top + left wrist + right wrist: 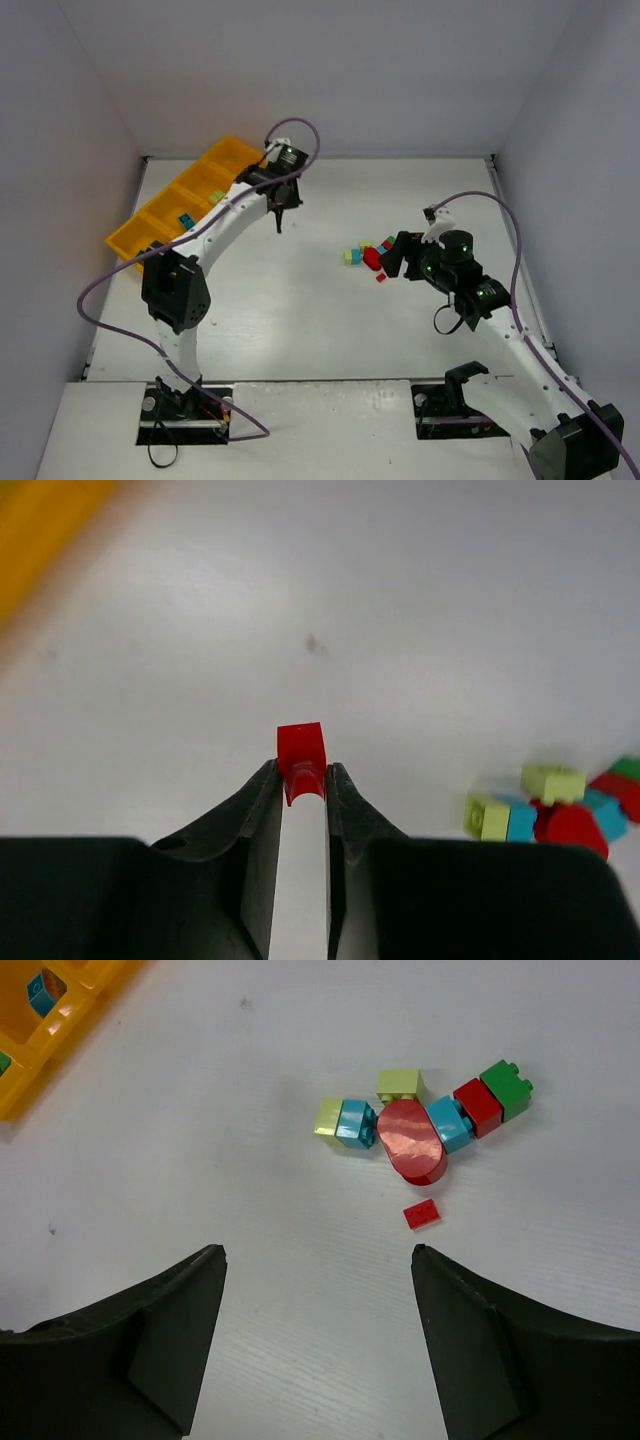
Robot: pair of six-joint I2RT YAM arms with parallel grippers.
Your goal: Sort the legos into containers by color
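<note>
The bench (330, 320) is white and flat, with plain pale walls (330, 70) around it. At the upper left of the top view a long yellow tray (150, 225) lies at a slant. It has square boxes in a row, and one box has a blue brick (186, 220) in it.

Just to the right of the tray is the left hand (281, 222). Its two fingers are pressed together on a small red brick (301, 748), pinching it at the very tips. The left arm (215, 235) reaches up and across from the lower left, and the hand points down at the bench. The brick does not touch the bench.

Near the middle, a bit to the right, sits the pile of bricks (368, 254). It has yellow-green, blue, red and green ones, all close together. A round red brick (412, 1142) lies in the pile, and a tiny flat red piece (421, 1215) lies just beside it.

The right hand (392, 255) is at the right side of the pile. Its fingers are spread wide and hold nothing. The right arm (500, 320) comes up from the lower right corner and bends toward the pile.
</note>
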